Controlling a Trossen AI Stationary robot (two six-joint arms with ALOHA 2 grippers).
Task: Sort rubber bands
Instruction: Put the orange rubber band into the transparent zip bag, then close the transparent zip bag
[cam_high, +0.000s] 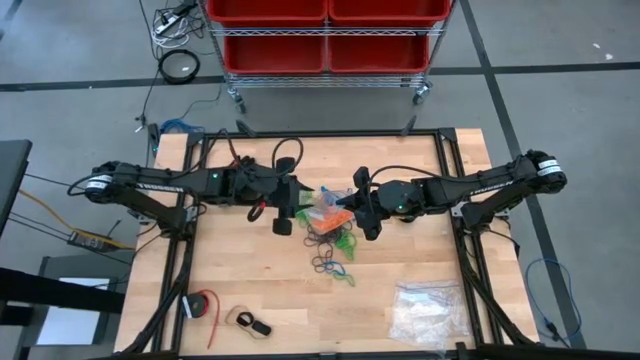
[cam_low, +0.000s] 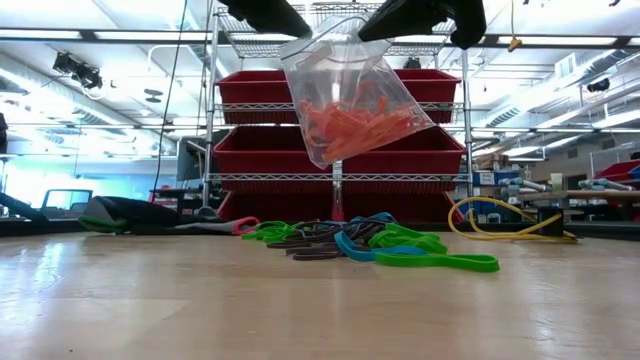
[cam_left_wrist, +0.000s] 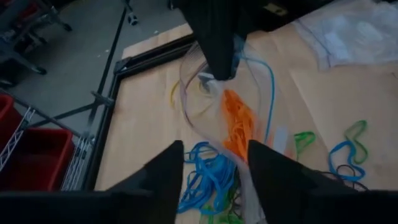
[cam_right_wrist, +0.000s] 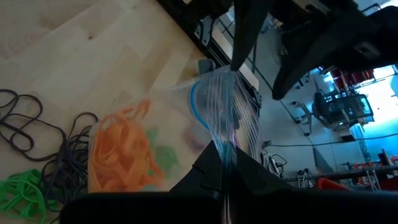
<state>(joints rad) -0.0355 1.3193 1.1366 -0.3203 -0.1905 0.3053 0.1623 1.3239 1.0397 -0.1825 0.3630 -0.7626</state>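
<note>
The left gripper (cam_high: 287, 205) hovers mid-table, fingers (cam_left_wrist: 168, 171) about half open and holding nothing, just beside a clear bag (cam_low: 350, 90). The bag hangs above the table with orange bands (cam_low: 355, 125) inside. Under and beside it a loose pile of bands (cam_high: 332, 245) in green, blue and black lies on the table (cam_high: 260, 280). The right gripper (cam_high: 364, 205) pinches the bag's top edge, fingers closed on it.
</note>
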